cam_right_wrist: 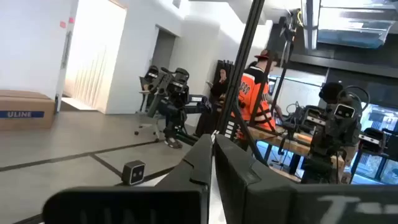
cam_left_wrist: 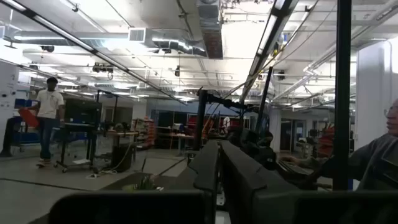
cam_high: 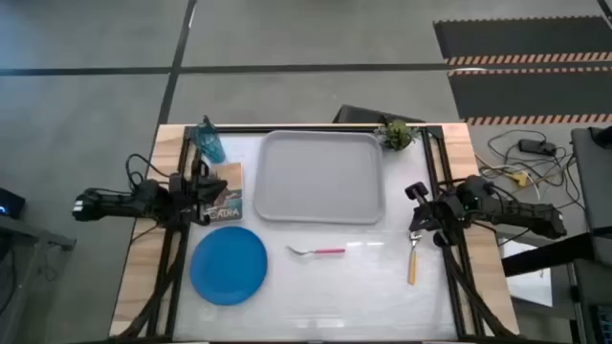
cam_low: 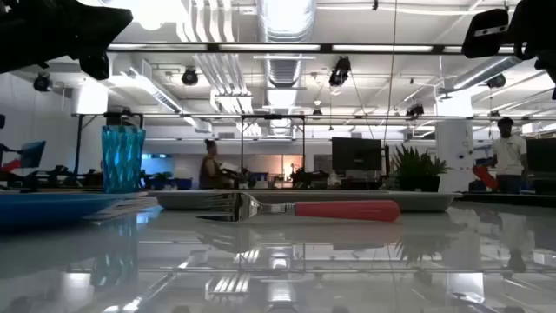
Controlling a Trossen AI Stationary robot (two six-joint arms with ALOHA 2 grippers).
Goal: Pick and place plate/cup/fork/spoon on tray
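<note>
The grey tray (cam_high: 320, 177) lies at the table's far middle. The blue plate (cam_high: 228, 265) lies flat at the near left. The teal cup (cam_high: 210, 143) stands upright at the far left. The pink-handled fork (cam_high: 317, 251) lies near the tray's near edge. The orange-handled spoon (cam_high: 413, 260) lies at the right. My left gripper (cam_high: 203, 194) hovers over a picture card, high above the table, and its fingers are shut in the left wrist view (cam_left_wrist: 217, 155). My right gripper (cam_high: 418, 218) hovers above the spoon's bowl end, shut in the right wrist view (cam_right_wrist: 211, 146).
A picture card (cam_high: 225, 196) lies between the cup and the plate, left of the tray. A small green plant (cam_high: 394, 134) stands at the tray's far right corner. Dark frame rails run along the table's left and right sides. People show in the room beyond.
</note>
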